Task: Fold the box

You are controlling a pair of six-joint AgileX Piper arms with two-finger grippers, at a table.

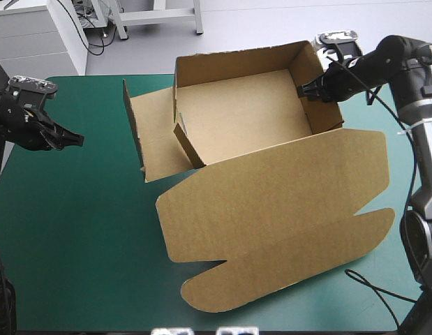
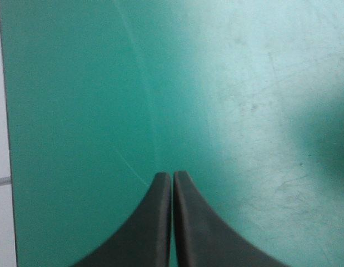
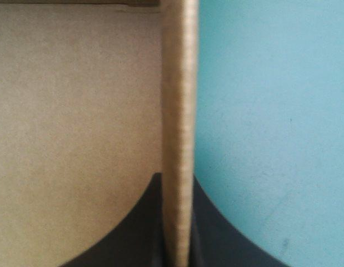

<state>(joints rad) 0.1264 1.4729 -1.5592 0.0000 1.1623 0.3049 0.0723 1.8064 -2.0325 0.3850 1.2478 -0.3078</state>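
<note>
While your right gripper (image 1: 303, 89) is pinching the brown box (image 1: 236, 118) by its right wall, the open tray is sitting mid teal-green cover (image 1: 76, 230), lid lying flat, and your left gripper (image 1: 79, 139) is hovering pressed together near the left edge.

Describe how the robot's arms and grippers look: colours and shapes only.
Both arms are mostly black with rounded joints. The right arm also has grey links, one with a thin white band around it. The left arm shows black with a light grey bracket. The left gripper and right gripper each have two broad black fingers, shaped like curved fins, wide at the base and tapering to a point.
</note>
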